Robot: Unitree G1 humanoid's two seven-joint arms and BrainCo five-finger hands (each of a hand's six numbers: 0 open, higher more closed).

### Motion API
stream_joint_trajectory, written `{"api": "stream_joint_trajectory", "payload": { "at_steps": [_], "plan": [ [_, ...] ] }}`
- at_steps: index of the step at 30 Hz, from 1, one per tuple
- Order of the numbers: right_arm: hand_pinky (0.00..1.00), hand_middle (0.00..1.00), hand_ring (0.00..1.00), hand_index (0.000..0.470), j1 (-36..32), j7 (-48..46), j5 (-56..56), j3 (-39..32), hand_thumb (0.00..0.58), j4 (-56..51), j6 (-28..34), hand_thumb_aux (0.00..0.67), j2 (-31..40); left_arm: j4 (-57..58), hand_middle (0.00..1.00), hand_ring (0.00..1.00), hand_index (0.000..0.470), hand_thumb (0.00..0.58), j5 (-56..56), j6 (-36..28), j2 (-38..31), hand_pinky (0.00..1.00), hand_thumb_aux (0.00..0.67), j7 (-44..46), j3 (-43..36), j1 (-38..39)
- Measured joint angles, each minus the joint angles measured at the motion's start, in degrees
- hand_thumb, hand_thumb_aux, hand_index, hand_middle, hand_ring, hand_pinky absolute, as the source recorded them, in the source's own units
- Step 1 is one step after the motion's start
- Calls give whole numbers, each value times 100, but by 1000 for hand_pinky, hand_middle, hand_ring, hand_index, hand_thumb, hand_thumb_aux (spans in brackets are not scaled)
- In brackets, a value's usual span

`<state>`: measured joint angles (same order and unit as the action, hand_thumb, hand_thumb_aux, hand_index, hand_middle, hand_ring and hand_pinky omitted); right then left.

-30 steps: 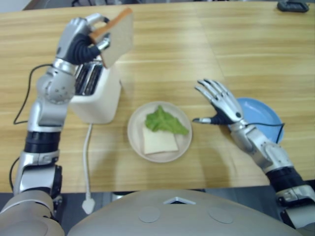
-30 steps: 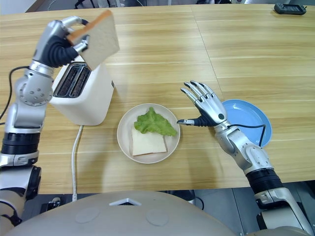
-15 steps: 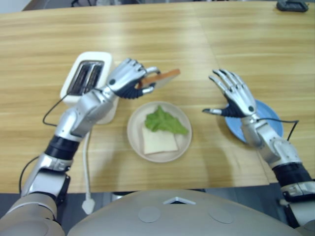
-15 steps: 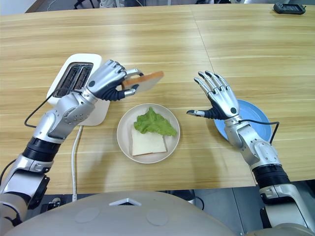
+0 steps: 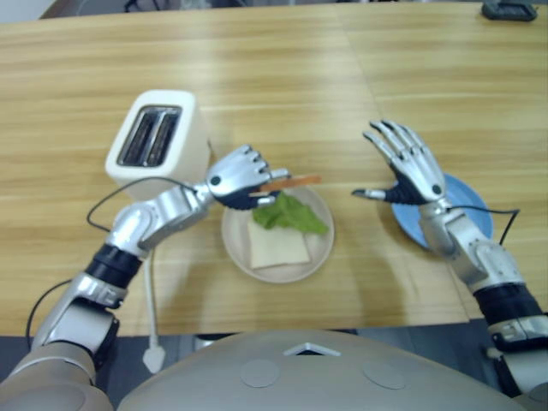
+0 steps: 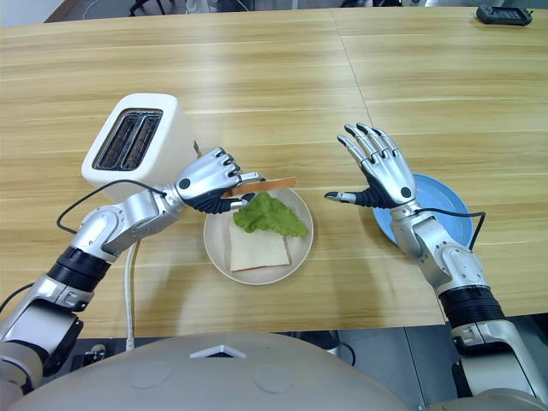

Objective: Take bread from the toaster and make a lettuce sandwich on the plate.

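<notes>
My left hand (image 5: 235, 175) is shut on a slice of bread (image 5: 289, 181), held upright and edge-on just above the far left part of the white plate (image 5: 318, 257). On the plate lies another bread slice (image 5: 278, 248) with a green lettuce leaf (image 5: 289, 214) on its far edge. The held slice hovers over the lettuce. The white toaster (image 5: 158, 144) stands left of the plate with both slots showing dark. My right hand (image 5: 402, 167) is raised to the right of the plate, fingers spread, holding nothing.
A blue plate (image 5: 467, 205) lies under and behind my right hand. The toaster's white cord (image 5: 151, 282) runs down to the table's near edge. A dark object (image 5: 509, 10) sits at the far right corner. Bare wooden table stretches beyond the plates.
My left hand has carried the bread slice from high over the toaster down and right to just above the plate. My right hand rose slightly, then stayed still.
</notes>
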<state>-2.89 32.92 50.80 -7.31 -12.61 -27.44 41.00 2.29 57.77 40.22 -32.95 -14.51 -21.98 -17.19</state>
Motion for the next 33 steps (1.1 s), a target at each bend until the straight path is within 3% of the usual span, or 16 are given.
{"api": "stream_joint_trajectory", "payload": {
  "at_steps": [33],
  "plan": [
    [0,0,0,0,300,-125,-96,100,0,261,-83,0,190,-381,1000,1000,460,580,320,318,-232,1000,670,-175,-186,643]
  ]
}}
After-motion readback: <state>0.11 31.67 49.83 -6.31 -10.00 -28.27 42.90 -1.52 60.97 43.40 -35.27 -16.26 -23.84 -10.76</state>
